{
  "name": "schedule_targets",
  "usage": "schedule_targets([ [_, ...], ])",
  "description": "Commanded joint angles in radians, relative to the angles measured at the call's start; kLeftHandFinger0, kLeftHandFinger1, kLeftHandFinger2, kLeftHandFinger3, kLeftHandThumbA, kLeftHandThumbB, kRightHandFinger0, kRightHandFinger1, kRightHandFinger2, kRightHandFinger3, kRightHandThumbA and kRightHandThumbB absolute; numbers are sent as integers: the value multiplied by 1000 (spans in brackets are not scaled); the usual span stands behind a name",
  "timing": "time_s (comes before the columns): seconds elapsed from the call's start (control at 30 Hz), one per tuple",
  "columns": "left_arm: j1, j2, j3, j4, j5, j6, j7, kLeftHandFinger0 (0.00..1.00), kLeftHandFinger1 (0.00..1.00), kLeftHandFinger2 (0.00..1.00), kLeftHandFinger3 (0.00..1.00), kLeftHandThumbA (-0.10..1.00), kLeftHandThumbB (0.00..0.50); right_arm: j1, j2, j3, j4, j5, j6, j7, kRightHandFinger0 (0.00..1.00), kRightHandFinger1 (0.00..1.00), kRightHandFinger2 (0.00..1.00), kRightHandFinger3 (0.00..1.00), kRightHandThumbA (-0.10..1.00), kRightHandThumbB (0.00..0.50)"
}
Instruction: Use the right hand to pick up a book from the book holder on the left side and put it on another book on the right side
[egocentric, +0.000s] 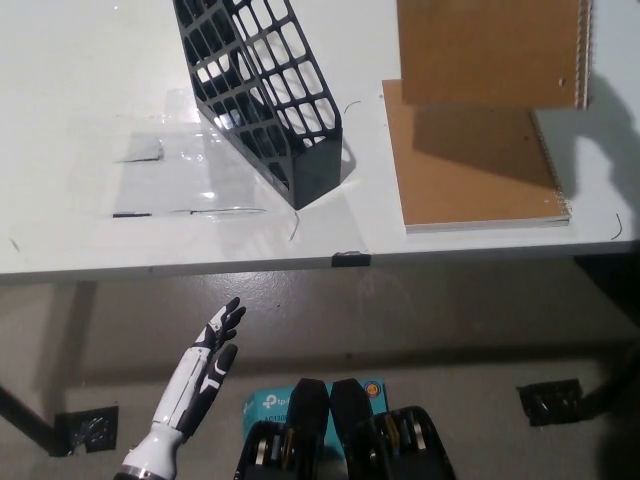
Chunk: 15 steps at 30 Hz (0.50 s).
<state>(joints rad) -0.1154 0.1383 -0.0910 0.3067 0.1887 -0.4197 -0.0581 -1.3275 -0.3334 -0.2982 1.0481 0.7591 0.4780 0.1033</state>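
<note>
- A brown book (490, 50) is hovering over the far part of another book (475, 165), right of the holder (265, 95).
- The left hand (205, 365) is hanging low, fingers apart.
- The right hand is out of sight; its fingers cannot be told.

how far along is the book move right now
Done: a brown spiral book is out of the black book holder and sits above the book lying on the table, casting a shadow on it. In hand: presumably carried by the right hand, which is out of view. Left: lowering it onto the lying book and letting go. The white left hand hangs open below the table edge.
</note>
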Motion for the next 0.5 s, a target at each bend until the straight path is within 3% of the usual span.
schedule_targets([
  [0.0, -5, 12, 5, -24, -1, -21, 8, 1000, 1000, 1000, 1000, 1000, 327, -105, -56, 32, 34, -39, -8, 149, 0, 234, 596, 1000, -100, 114],
  [0.03, -9, 13, 5, -18, 1, -31, 10, 1000, 1000, 1000, 1000, 1000, 317, -103, -59, 35, 38, -64, -8, 151, 0, 218, 590, 1000, -100, 119],
  [0.13, -9, 11, 5, -16, 7, -37, 16, 1000, 1000, 1000, 1000, 1000, 306, -101, -64, 36, 78, -91, -29, 168, 0, 205, 695, 1000, -100, 105],
  [0.2, -8, 10, 4, -11, 8, -40, 17, 1000, 1000, 1000, 1000, 1000, 307, -103, -68, 55, 100, -122, -36, 187, 0, 213, 683, 1000, -100, 103],
  [0.23, -7, 8, 4, -11, 8, -41, 19, 1000, 1000, 1000, 1000, 1000, 310, -105, -68, 53, 117, -129, -29, 175, 0, 236, 710, 979, -100, 131],
  [0.47, -8, 9, 8, -15, 3, -27, 16, 1000, 1000, 1000, 1000, 1000, 320, -122, -81, 75, 205, -198, -49, 201, 0, 116, 643, 986, -100, 103],
])
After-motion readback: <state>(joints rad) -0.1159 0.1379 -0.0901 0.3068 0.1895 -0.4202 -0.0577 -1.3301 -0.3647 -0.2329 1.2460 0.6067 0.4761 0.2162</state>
